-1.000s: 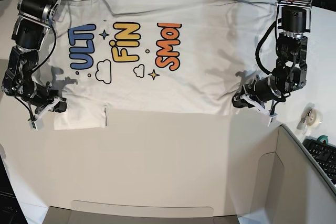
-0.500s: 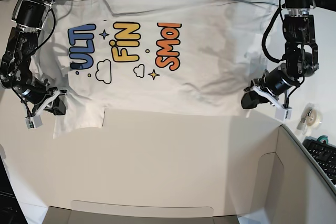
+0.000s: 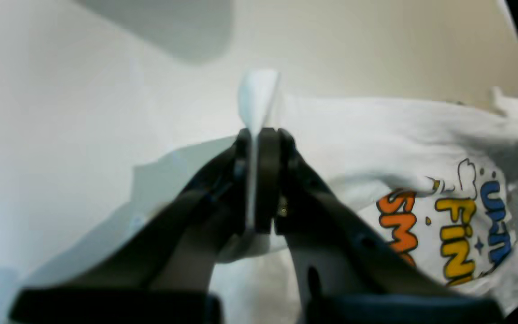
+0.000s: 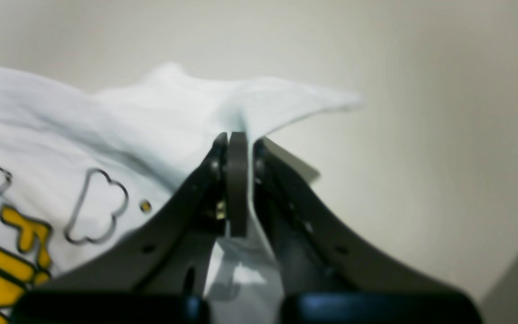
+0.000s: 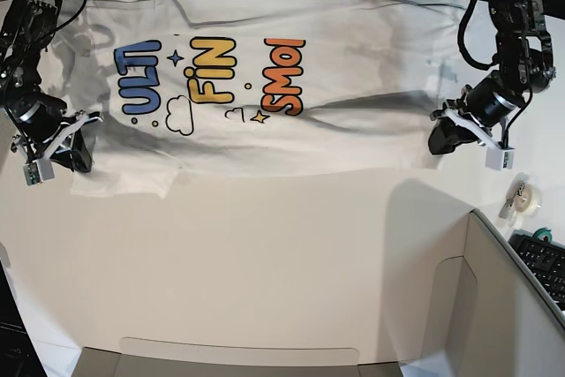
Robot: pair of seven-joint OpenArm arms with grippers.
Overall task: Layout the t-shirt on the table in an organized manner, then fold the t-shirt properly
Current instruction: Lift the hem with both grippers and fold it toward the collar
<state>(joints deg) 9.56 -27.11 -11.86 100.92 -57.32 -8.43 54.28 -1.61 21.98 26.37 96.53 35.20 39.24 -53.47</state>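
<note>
Pinching a thin white fold of the t-shirt [image 3: 353, 148] between closed jaws, left gripper [image 3: 259, 180] in the left wrist view, with cloth poking up past the tips. Beyond it, print in orange, yellow and blue on fabric draped toward the white table [image 3: 83, 112].

Clamped likewise in the right wrist view: right gripper [image 4: 236, 180], jaws closed on a raised edge of cloth beside a cloud outline and yellow lettering.

Seen from the base view, stretched print-up across the far part of the table between the 2 grippers, creased along its middle. Near the edge, a grey box-like panel [image 5: 494, 306], a tape roll [image 5: 526, 198] and a keyboard [image 5: 543, 267].
</note>
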